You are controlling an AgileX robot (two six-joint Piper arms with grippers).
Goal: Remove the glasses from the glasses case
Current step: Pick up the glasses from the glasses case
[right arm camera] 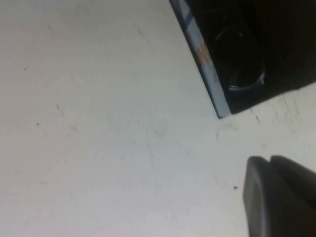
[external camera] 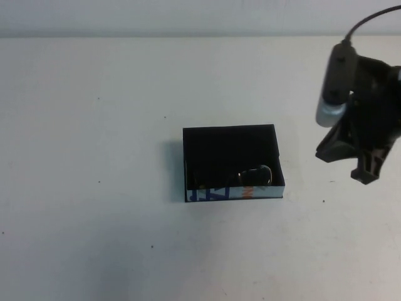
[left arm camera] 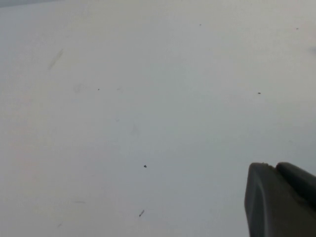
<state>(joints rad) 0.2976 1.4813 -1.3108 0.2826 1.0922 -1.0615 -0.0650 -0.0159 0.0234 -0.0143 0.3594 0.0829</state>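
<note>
The glasses case (external camera: 235,194), a shallow open black box with a white near side printed in blue and orange, sits mid-table. The dark glasses (external camera: 255,175) lie inside it at the near right corner. My right gripper (external camera: 366,172) hangs shut and empty above the table, to the right of the case and apart from it. The right wrist view shows its closed fingertips (right arm camera: 256,170), the gripper (right arm camera: 270,159), the case's printed side (right arm camera: 207,74) and a lens of the glasses (right arm camera: 244,74). My left gripper (left arm camera: 274,165) is shut and empty over bare table; it is out of the high view.
The white table (external camera: 94,188) carries only small dark specks around the case. Its far edge meets a pale wall (external camera: 188,15) at the back. The right arm's camera and cable (external camera: 338,75) stand above the table's right side.
</note>
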